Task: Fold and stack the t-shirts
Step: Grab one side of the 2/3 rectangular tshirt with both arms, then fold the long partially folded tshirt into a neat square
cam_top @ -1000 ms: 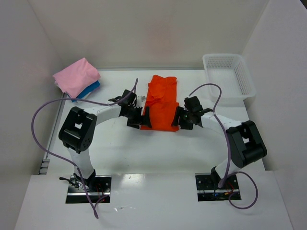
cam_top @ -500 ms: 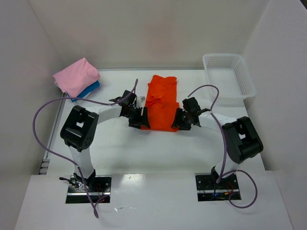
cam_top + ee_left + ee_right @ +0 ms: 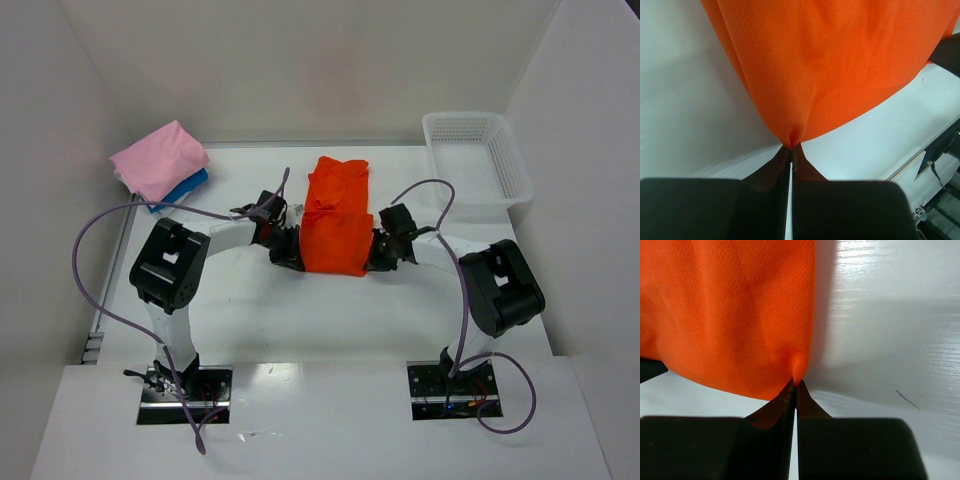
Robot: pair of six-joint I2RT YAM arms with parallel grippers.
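Observation:
The orange t-shirt (image 3: pixel 333 215) lies partly folded at the table's middle, its near part a rectangle. My left gripper (image 3: pixel 296 254) is shut on the near left corner of the orange cloth (image 3: pixel 830 65), pinched at the fingertips (image 3: pixel 792 147). My right gripper (image 3: pixel 372 256) is shut on the near right corner of that cloth (image 3: pixel 730 310), a small tuck caught between its tips (image 3: pixel 796 382). A folded pink t-shirt (image 3: pixel 160 160) rests on a folded blue t-shirt (image 3: pixel 185 187) at the far left.
A white mesh basket (image 3: pixel 478 160) stands at the far right corner. White walls close in the table on the left, back and right. Purple cables loop off both arms.
Both grippers moved down to the orange shirt's near corners and closed on the cloth. The near edge of the shirt is still down at the table.

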